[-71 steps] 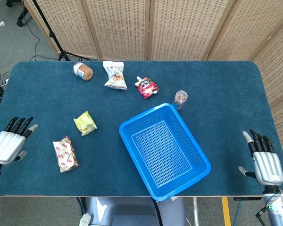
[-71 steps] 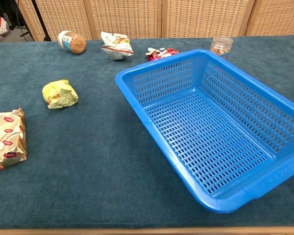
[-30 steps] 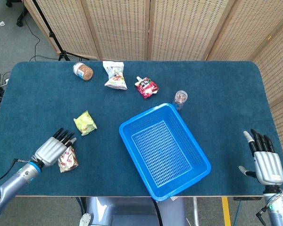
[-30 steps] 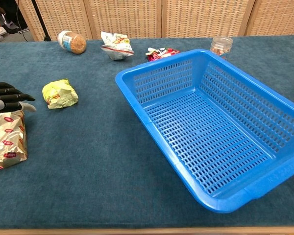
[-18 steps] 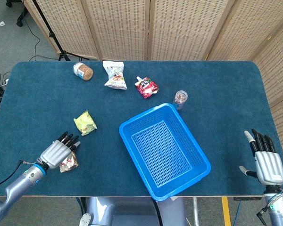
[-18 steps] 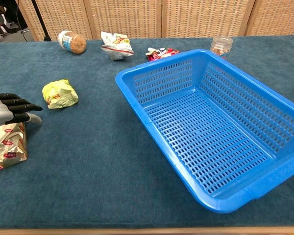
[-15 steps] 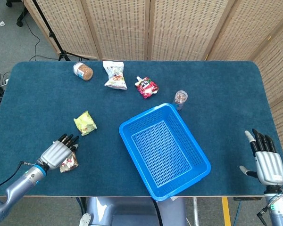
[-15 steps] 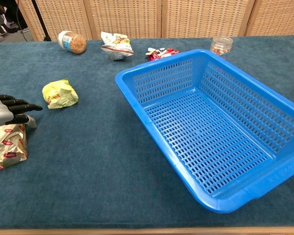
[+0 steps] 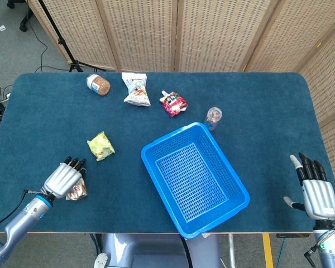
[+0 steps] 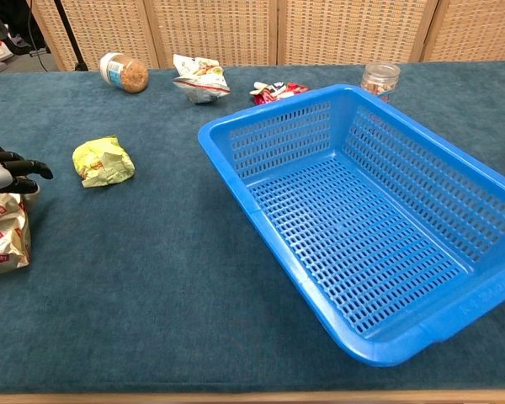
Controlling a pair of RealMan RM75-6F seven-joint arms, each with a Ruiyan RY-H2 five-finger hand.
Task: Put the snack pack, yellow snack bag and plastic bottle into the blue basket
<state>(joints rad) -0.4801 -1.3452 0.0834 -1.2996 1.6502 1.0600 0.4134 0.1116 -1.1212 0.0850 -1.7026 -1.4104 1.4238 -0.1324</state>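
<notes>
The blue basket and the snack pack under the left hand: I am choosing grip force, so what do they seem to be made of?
Blue basket: apparently rigid moulded plastic, slightly glossy, with slotted walls and floor. Snack pack: probably thin metallised foil or film, shiny gold with red printed marks and crinkled folds. The left hand rests on it; whether it grips cannot be told.

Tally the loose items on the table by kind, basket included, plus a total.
Snack bags/packs: 4: snack pack, yellow snack bag, white bag, red pouch
Jars/bottles: 2: brown-filled jar, plastic bottle
Baskets: 1: blue basket
Total: 7
</notes>
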